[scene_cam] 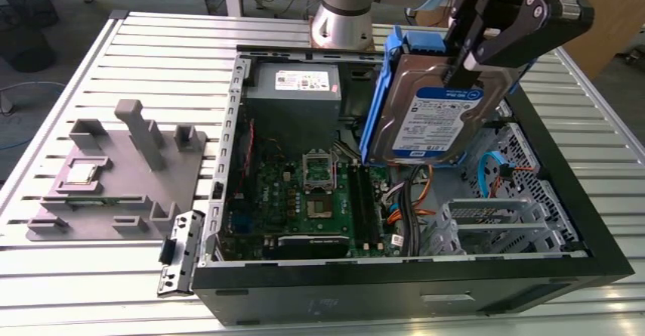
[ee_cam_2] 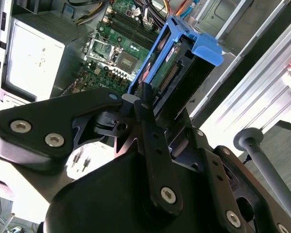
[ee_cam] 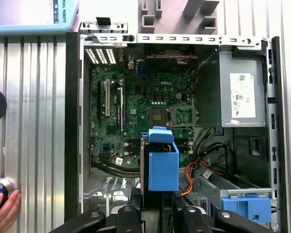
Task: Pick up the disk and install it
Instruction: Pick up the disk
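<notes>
Silver disk [scene_cam: 431,121] w/ white-blue label, blue frame, hangs upright over PC case [scene_cam: 383,287]; jaws pinch it.

a lab: slatted metal table [scene_cam: 171,49], open computer case [scene_cam: 403,291].

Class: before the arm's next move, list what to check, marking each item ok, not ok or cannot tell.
1. Gripper shut on the disk: ok.
2. Blue carrier frame fitted around the disk: ok.
3. Computer case open: ok.
4. Disk held clear above the motherboard: ok.
5. Drive cage free to take the disk: cannot tell.
6. Person's hand outside the case: ok.
</notes>
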### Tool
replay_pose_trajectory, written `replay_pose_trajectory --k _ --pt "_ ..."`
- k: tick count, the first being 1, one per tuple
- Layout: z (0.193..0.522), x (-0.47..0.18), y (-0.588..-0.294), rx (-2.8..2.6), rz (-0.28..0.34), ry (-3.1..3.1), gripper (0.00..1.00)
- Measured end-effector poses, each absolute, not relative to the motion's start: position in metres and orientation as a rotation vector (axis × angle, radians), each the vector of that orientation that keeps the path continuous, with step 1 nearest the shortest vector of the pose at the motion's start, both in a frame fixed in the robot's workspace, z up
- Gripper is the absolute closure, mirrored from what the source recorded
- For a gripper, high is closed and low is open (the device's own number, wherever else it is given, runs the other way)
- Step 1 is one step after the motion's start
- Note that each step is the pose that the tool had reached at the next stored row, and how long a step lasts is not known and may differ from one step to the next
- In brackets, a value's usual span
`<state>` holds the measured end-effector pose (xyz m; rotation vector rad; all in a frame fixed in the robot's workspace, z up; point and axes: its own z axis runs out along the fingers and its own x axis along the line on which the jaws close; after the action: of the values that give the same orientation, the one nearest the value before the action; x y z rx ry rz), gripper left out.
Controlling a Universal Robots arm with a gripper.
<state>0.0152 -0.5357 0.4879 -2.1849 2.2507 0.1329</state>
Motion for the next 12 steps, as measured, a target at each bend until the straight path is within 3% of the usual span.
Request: replay_pose_trajectory --k 12 --pt "0.486 0.015 -0.555 -2.183 0.133 2.252 0.65"
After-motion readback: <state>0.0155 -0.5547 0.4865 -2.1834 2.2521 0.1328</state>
